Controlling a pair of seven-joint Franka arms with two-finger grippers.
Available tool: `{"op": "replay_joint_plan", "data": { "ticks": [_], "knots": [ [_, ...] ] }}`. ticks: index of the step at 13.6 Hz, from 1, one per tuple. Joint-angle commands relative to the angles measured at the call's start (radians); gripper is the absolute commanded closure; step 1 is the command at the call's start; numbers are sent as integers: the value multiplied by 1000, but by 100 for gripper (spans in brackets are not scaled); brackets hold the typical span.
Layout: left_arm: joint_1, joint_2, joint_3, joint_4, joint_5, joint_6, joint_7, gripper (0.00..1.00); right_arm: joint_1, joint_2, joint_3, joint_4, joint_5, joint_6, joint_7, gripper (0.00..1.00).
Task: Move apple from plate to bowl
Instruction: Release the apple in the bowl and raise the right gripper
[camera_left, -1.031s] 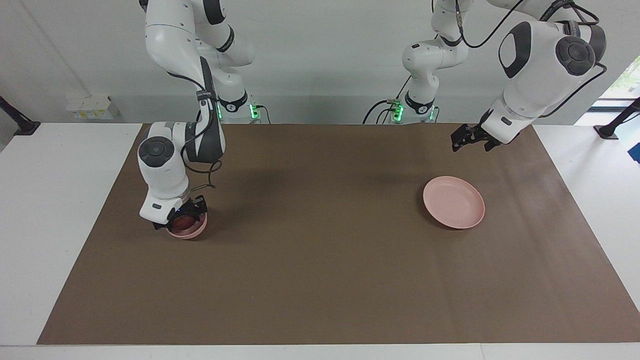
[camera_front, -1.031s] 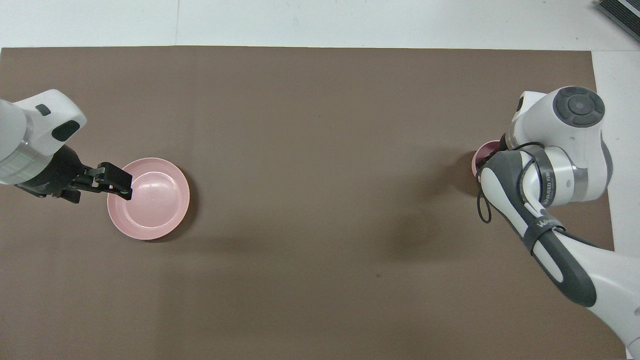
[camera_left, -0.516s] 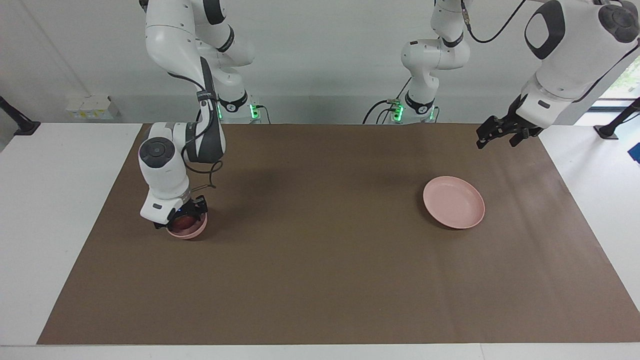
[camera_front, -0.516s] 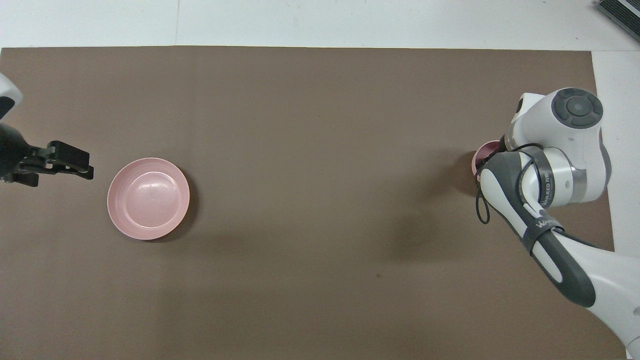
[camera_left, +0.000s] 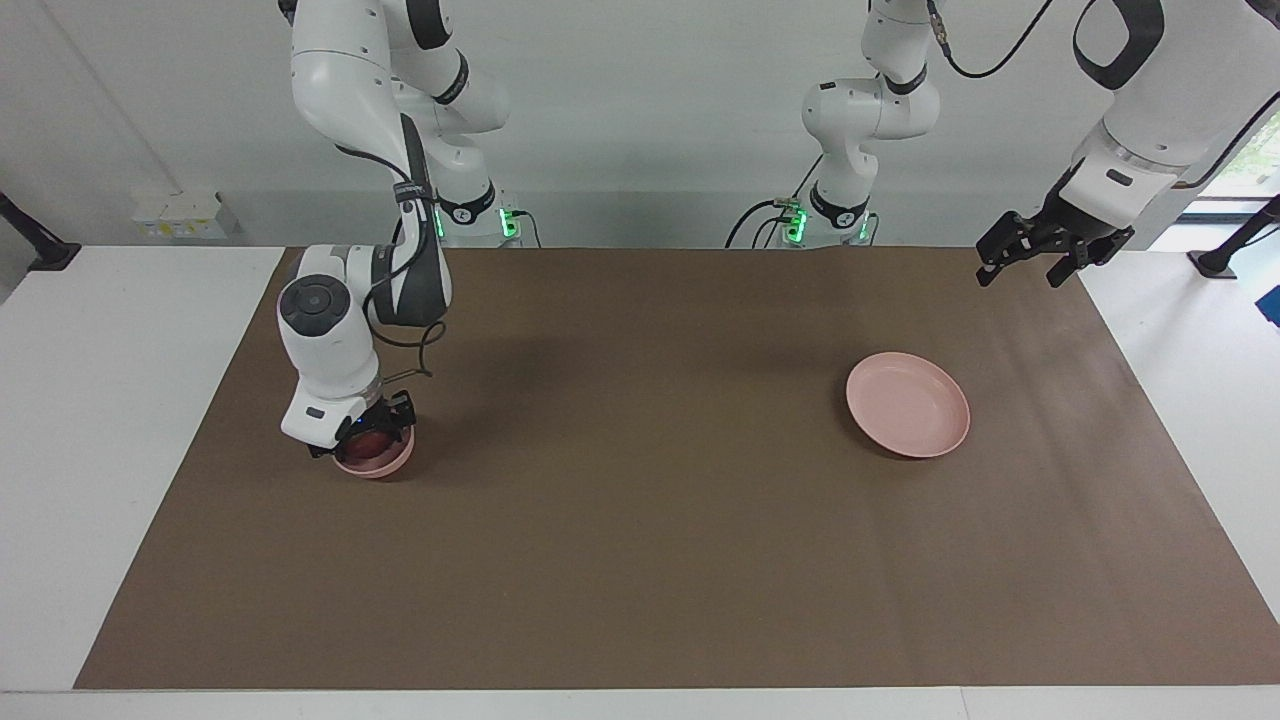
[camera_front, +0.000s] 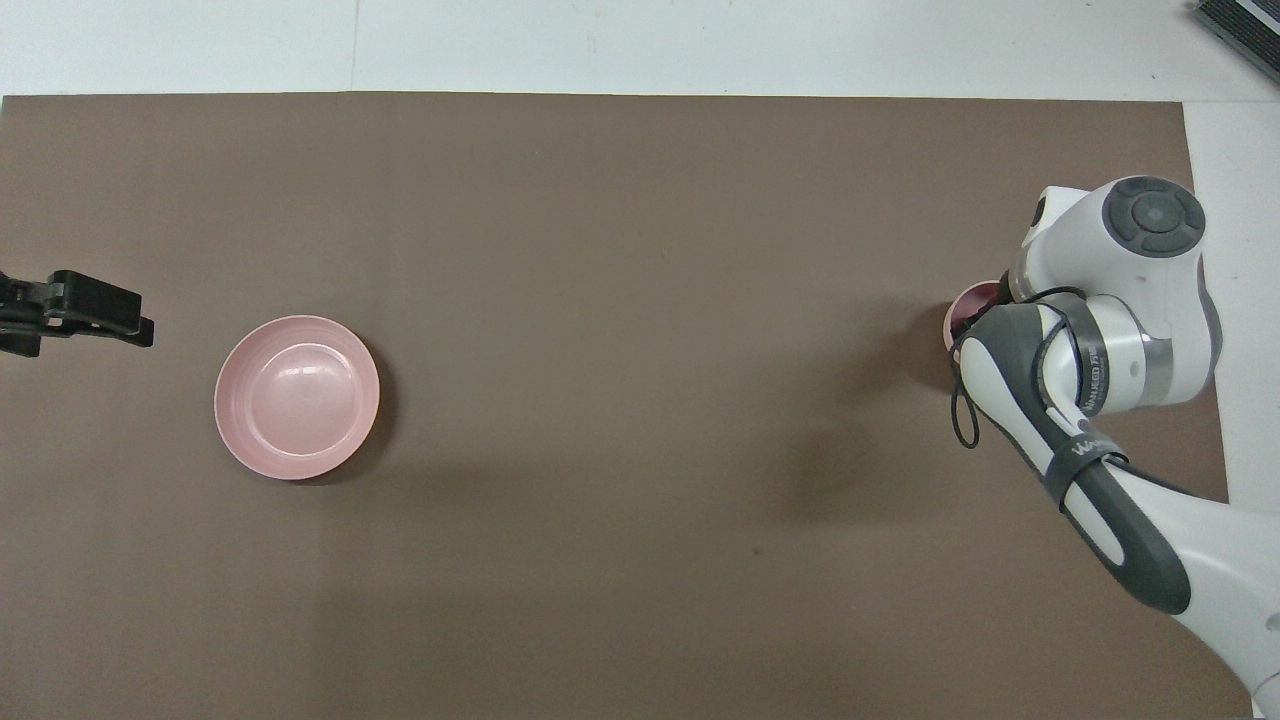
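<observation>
Pink round bowl (camera_left: 378, 462) cradles dark red apple (camera_left: 367, 445)

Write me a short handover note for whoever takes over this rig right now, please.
Left gripper: open, up over the mat edge at the left arm's end, waiting.
Right gripper: down at the bowl, at the right arm's end; grip cannot be read.
Apple: in the bowl, under the right gripper.
Plate: bare, toward the left arm's end.
Done: apple is off the plate and in the bowl.
Left: confirm release, lift the right gripper away.
</observation>
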Motion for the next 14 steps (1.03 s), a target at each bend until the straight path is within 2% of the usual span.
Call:
{"op": "replay_joint_plan", "data": {
  "ticks": [1,2,8,11,14],
  "knots": [
    [-20,-26,5,-23,4,-8,13,0,-8,-6,8,-12,-1,23,23,4],
    [-25,-26,2,-23,19,-9,15,0,-8,-6,8,-12,-3,23,23,0],
    [-60,-44,-10,-37,73,-20,10,0,-7,-7,8,-3,23,7,23,0],
    [-49,-41,-13,-31,62,-17,1,0,1,-52,7,16,62,-24,29,0],
    [-45,-41,-1,-31,62,-18,3,0,9,-118,11,25,80,-84,143,0]
  ]
}}
